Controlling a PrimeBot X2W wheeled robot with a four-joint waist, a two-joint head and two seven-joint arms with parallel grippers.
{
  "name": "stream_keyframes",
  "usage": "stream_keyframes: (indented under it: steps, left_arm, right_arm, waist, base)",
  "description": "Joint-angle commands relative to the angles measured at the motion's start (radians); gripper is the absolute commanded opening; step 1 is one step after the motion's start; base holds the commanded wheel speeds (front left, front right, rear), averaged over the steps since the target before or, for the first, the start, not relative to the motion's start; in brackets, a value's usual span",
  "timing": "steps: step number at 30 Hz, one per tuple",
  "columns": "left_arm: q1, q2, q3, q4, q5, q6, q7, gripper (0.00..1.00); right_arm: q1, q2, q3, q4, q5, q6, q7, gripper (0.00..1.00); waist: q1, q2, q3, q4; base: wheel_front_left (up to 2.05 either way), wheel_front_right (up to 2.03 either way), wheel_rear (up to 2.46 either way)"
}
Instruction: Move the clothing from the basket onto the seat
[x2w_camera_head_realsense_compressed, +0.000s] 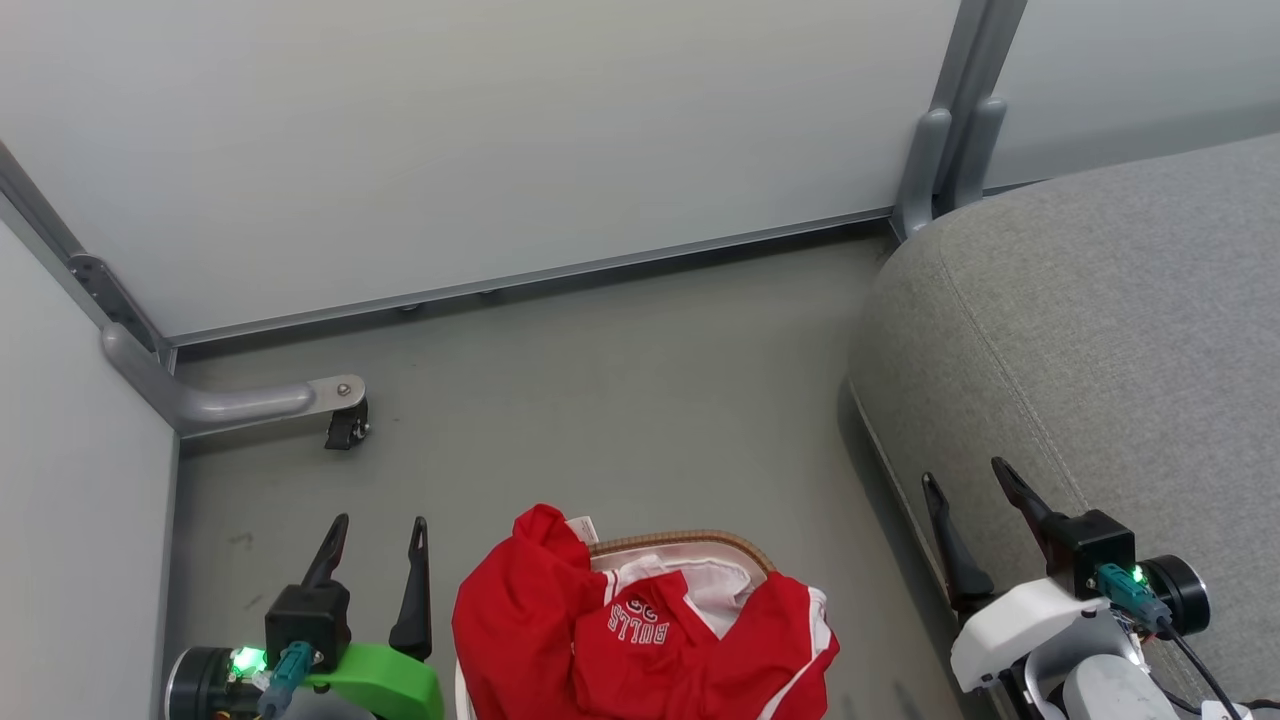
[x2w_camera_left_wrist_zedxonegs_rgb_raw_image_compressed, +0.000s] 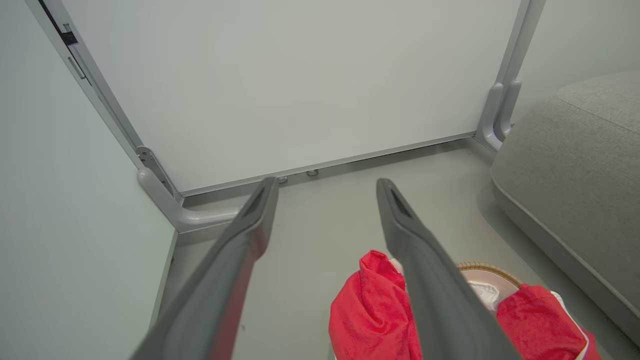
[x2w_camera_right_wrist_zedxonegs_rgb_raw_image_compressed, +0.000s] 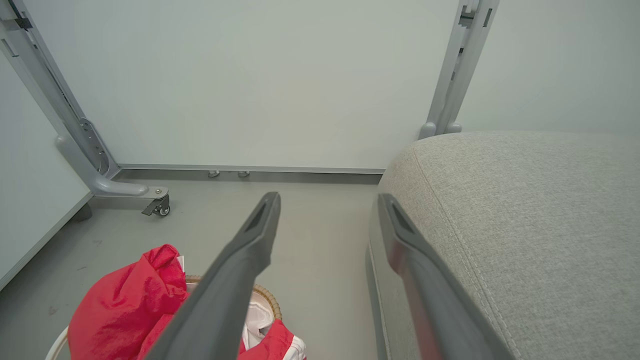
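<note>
Left claw (x2w_camera_head_realsense_compressed: 381, 520) gapes empty beside clothing (x2w_camera_head_realsense_compressed: 520, 620) heaped in basket (x2w_camera_head_realsense_compressed: 700, 540).

The red clothing (x2w_camera_head_realsense_compressed: 640, 630), crumpled with its white "BULLS" lettering upside down, spills over the tan-rimmed basket (x2w_camera_head_realsense_compressed: 690, 543) just right of the left gripper (x2w_camera_head_realsense_compressed: 380, 522), while the grey woven seat (x2w_camera_head_realsense_compressed: 1100, 330) lies along the right gripper's (x2w_camera_head_realsense_compressed: 965, 472) right side.

My left gripper (x2w_camera_head_realsense_compressed: 380, 524) sits at the lower left of the frame, its two dark fingers spread apart, pointing up and empty. My right gripper (x2w_camera_head_realsense_compressed: 965, 472) sits at the lower right, fingers likewise parted, tilted slightly leftward.
</note>
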Motion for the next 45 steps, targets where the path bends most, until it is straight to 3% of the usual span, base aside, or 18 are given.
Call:
stream_keyframes:
  steps: [1,18,29,35,45]
  left_arm:
    - [0.008,0.001,0.008,0.005,-0.003,-0.002,-0.001,1.0]
    - [-0.115,-0.003,0.0,0.075,-0.026,-0.023,0.0,1.0]
    - [-0.244,0.039,-0.065,0.173,-0.049,-0.029,0.0,1.0]
    - [-0.314,0.086,-0.122,0.287,-0.055,-0.029,0.0,1.0]
    - [-0.442,0.142,-0.211,0.551,0.043,-0.008,0.0,1.0]
  right_arm:
    - [0.01,0.001,0.001,0.002,0.001,0.0,-0.005,1.0]
    - [-0.099,0.013,0.048,-0.053,0.043,0.0,-0.005,1.0]
    - [-0.191,0.018,0.114,-0.149,0.135,0.0,-0.005,1.0]
    - [-0.235,0.018,0.156,-0.202,0.186,0.0,-0.005,1.0]
    - [-0.271,0.018,0.192,-0.23,0.234,0.0,-0.005,1.0]
  waist:
    - [0.0,-0.0001,0.005,-0.002]
    - [0.0,-0.0001,0.211,-0.113]
    - [0.0,-0.0001,0.381,-0.196]
    - [0.0,-0.0001,0.47,-0.239]
    - [0.0,-0.0001,0.588,-0.296]
  base:
    - [0.0,0.0,0.0]
    - [0.0,0.0,0.0]
    - [0.0,0.0,0.0]
    - [0.0,0.0,0.0]
    - [0.0,0.0,0.0]
